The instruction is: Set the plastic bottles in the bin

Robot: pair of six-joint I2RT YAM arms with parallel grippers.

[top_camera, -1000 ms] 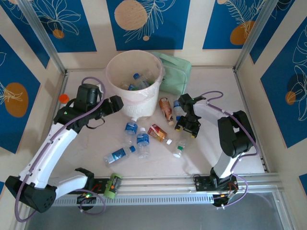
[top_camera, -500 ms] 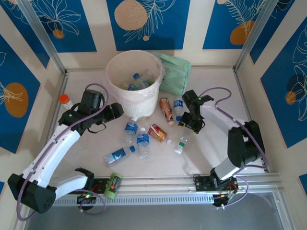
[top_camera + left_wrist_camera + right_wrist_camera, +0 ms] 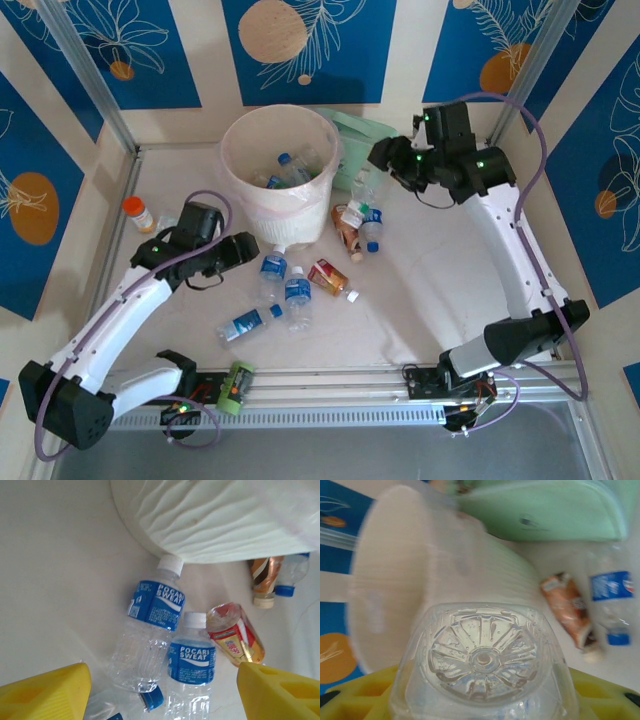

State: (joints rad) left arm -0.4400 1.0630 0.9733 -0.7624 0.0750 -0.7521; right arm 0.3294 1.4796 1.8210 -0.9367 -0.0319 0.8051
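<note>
The bin is a round cream bucket with a bag liner, and it holds some bottles. My right gripper hangs to the right of the bin's rim, shut on a clear bottle whose base faces the wrist camera. The bin lies just beyond it. My left gripper is open and low in front of the bin, its yellow fingers wide apart. Below it lie two blue-labelled bottles and a red-labelled one.
A mint-green case leans behind the bin. A copper bottle and a blue-labelled one lie right of the bin. Another blue-labelled bottle lies nearer the front. An orange-capped bottle stands far left.
My right arm has risen from the table and swung back toward the bin with the clear bottle; the green-capped bottle is gone from the front. The left gripper has dropped nearer the blue-labelled bottles.
</note>
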